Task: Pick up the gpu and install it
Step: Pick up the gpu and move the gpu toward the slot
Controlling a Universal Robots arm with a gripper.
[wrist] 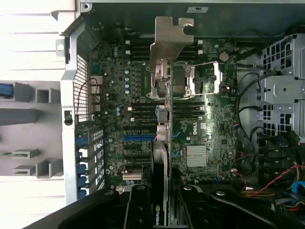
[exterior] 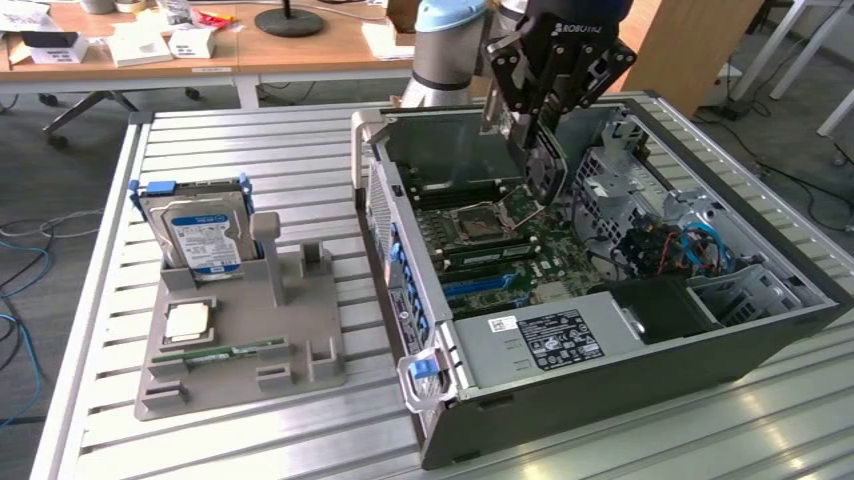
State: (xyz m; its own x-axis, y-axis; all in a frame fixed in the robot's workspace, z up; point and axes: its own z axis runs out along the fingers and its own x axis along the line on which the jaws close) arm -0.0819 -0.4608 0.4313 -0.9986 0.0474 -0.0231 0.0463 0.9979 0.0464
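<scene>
Half is done: the gpu (exterior: pixel 547 170) is clamped by the gripper (exterior: pixel 534 115), upper centre. It is not yet seated.

My arm (exterior: pixel 447 40) stands upright, wrist vertical, gripper (exterior: pixel 534 110) pointing straight down, its fingers (wrist: pixel 138 212) pinched on the gpu (wrist: pixel 160 167) from both sides.

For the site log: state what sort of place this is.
Likely a robotics lab in an office: an open PC case on a slatted metal table, a parts fixture with a hard drive, desks behind.
</scene>
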